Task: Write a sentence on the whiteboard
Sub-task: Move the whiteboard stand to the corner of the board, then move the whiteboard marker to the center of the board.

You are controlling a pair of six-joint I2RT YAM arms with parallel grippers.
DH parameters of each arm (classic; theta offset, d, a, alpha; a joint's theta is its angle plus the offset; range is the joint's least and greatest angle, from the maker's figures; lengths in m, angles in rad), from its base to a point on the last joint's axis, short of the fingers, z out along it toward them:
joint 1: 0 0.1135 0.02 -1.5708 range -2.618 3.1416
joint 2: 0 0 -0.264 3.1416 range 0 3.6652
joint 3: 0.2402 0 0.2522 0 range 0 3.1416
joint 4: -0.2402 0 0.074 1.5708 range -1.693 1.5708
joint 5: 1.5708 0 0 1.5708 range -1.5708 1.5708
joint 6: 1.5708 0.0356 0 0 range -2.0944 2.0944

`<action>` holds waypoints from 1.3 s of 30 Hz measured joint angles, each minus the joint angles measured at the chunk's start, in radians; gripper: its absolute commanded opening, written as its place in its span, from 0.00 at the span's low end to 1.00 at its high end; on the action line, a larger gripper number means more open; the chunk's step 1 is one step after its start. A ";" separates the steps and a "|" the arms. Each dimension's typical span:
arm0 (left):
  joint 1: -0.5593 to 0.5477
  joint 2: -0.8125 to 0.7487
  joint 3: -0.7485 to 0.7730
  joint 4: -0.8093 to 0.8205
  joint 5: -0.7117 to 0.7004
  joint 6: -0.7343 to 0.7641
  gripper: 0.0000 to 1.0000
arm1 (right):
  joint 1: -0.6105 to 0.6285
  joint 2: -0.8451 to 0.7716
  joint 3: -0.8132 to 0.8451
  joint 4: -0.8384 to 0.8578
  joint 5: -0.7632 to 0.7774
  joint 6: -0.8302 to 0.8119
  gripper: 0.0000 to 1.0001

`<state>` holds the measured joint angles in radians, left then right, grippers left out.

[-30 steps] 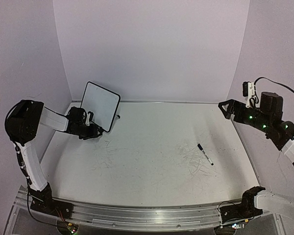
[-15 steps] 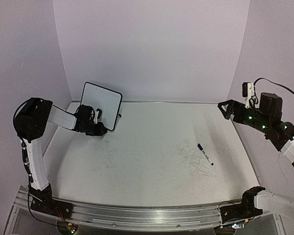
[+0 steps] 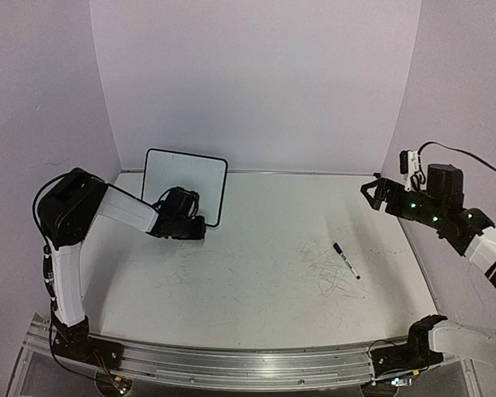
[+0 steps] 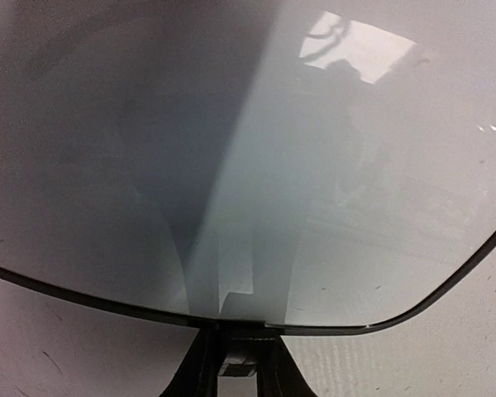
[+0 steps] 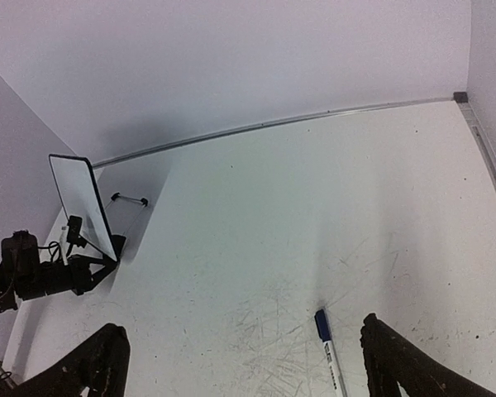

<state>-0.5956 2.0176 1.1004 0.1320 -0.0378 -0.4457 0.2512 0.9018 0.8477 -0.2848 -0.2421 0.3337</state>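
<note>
Setting up the blank whiteboard (image 3: 184, 182)
Left claw (image 3: 190, 223) pinches its lower frame; right claw (image 3: 372, 188) gapes wide, empty; it probably fetches the marker (image 3: 345, 260) next.

**Bare lilac enclosure, scuffed white table**

I see three plain pale-lilac walls: back wall (image 3: 256, 74), left wall (image 3: 33, 83), right wall (image 3: 471, 66). The white tabletop (image 3: 256, 215) has grey scribble scuffs (image 3: 322, 277) right of centre. A thin metal strip (image 5: 264, 126) lines its far edge and an aluminium rail (image 3: 231, 365) its near edge. Light is soft and even.
</note>
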 measured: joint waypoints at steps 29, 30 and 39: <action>-0.528 -0.317 -0.182 -0.089 -0.268 -0.283 0.96 | 0.490 0.539 -0.025 0.143 0.200 0.339 0.97; -0.527 -0.387 -0.212 -0.093 -0.275 -0.267 0.97 | 0.518 0.583 0.007 0.152 0.220 0.355 0.95; -0.503 -0.878 -0.311 -0.180 -0.438 -0.156 0.99 | 0.724 1.102 0.462 0.169 0.380 0.471 0.77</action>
<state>-1.0991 1.1396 0.7898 -0.0480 -0.4761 -0.6017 0.9754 2.0035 1.3094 -0.1153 0.1375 0.8049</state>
